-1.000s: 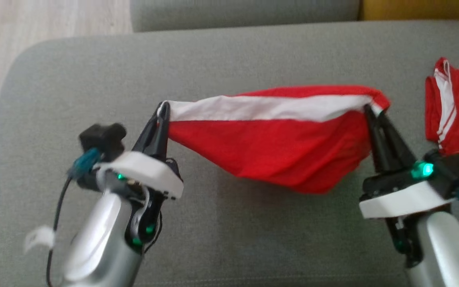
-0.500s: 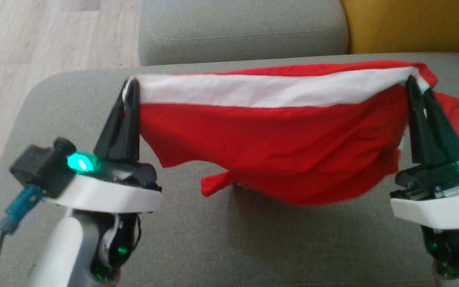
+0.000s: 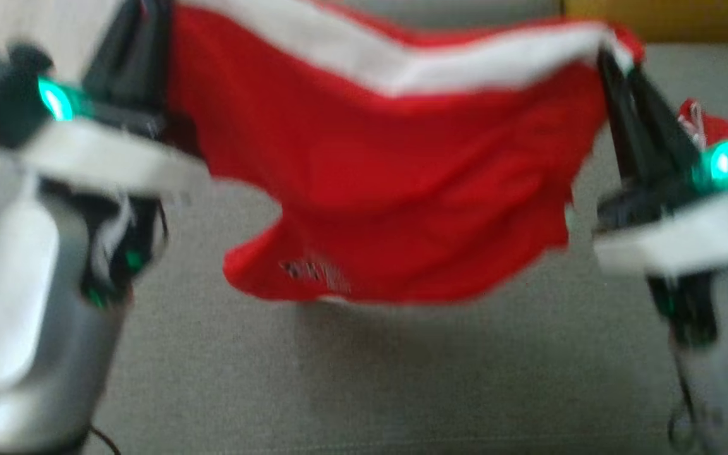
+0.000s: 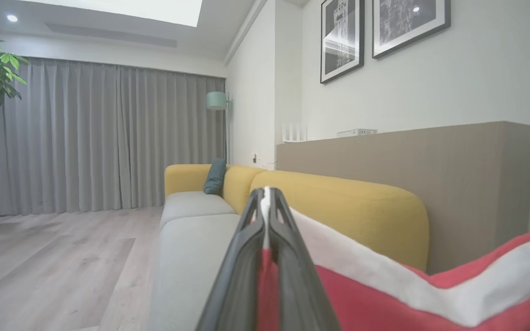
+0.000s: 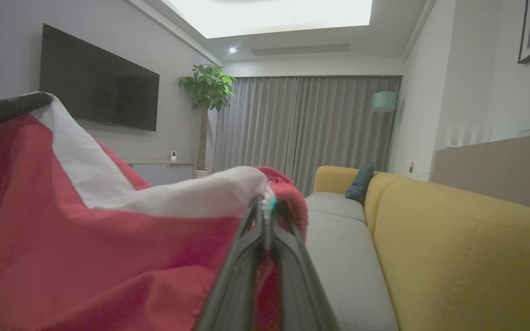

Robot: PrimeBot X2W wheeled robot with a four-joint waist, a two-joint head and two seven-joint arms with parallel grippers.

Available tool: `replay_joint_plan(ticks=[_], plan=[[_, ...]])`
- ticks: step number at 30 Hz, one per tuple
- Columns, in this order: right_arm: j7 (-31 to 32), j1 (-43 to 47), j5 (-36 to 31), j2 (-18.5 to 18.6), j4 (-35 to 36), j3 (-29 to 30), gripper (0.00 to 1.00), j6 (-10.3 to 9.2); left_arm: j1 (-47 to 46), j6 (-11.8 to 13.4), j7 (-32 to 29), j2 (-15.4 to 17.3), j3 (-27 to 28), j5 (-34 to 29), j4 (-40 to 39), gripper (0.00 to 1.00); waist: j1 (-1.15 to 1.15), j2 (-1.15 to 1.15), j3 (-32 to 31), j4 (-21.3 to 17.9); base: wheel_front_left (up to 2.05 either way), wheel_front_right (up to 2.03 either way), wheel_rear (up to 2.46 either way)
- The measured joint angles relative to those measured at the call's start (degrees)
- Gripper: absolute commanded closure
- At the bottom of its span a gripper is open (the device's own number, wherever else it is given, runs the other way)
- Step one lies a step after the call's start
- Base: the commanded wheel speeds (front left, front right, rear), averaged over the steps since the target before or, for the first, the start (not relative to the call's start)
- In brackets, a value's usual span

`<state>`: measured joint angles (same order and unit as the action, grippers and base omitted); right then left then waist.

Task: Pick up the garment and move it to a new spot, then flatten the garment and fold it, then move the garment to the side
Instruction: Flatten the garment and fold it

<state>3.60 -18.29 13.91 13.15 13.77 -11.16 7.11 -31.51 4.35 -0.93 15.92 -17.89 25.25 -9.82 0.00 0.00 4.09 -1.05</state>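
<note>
A red garment (image 3: 389, 196) with a white band along its top edge hangs in the air over the grey sofa seat (image 3: 402, 379). My left gripper (image 3: 149, 9) is shut on its left top corner, and my right gripper (image 3: 607, 54) is shut on the right top corner. The cloth sags between them, its lower hem well above the seat. In the left wrist view the shut fingers (image 4: 265, 202) pinch the white band (image 4: 384, 271). The right wrist view has the garment (image 5: 108, 248) draped to the left of my shut right gripper (image 5: 267, 204).
A second red piece with white stripes (image 3: 705, 126) lies on the seat behind my right gripper. The yellow sofa back (image 5: 467, 248) runs along the far side. A wooden floor (image 4: 48, 257) lies beyond the sofa's left end.
Both grippers have risen with the garment, lifting it high off the seat and spreading it wider; the hem now hangs free. The head view has also shifted.
</note>
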Motion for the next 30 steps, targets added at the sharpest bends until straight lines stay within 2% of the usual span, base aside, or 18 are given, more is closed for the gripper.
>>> replay_joint_plan(ticks=[4,8,12,15,18,22,25,30], plan=[[-0.9,-10.23,0.75,0.11,-8.75,-1.56,1.0,0.0,-7.65,-1.45,-0.12,0.24,-0.05,-1.53,7.12,1.0,0.0,0.0,2.75,-0.16,0.0,0.0,0.0],[-6.42,-26.31,-1.88,-0.86,-21.79,-2.14,1.0,0.0,-20.0,-3.15,0.64,0.29,-0.37,-4.36,17.58,1.0,0.01,0.0,7.03,-0.35,0.0,0.0,0.0],[-14.27,-40.2,-7.34,-4.24,-35.18,-0.05,1.0,0.0,-32.79,-3.41,5.65,0.05,-0.32,-7.73,26.35,1.0,0.02,0.0,11.6,-0.62,0.0,0.0,0.0],[-17.39,-45.85,-11.27,-6.25,-42.36,2.65,1.0,0.0,-39.55,-3.35,10.23,-1.54,-0.18,-8.61,31.05,1.0,0.02,0.0,14.89,-0.61,0.0,0.0,0.0],[-18.24,-47.38,-14.07,-7.27,-50.03,3.81,1.0,0.0,-40.53,-3.77,13.76,-5.21,-0.66,-8.43,37.0,1.0,0.02,0.0,19.09,-0.02,0.0,0.0,0.0],[-18.24,-44.52,-13.84,-7.88,-51.89,2.77,1.0,0.0,-34.5,-4.89,15.17,-6.89,-1.41,-7.14,40.16,1.0,0.02,0.0,22.79,1.01,0.0,0.0,0.0],[-18.24,-40.2,-12.77,-8.55,-51.88,1.9,1.0,0.0,-28.77,-5.39,15.23,-7.33,-0.86,-6.32,39.88,1.0,0.02,0.0,24.78,1.86,0.0,0.0,0.0],[-18.24,-33.77,-10.56,-8.64,-47.98,1.92,1.0,0.0,-21.69,-6.03,15.24,-7.5,3.53,-6.28,32.11,1.0,0.01,0.0,25.36,2.35,0.0,0.0,0.0]])
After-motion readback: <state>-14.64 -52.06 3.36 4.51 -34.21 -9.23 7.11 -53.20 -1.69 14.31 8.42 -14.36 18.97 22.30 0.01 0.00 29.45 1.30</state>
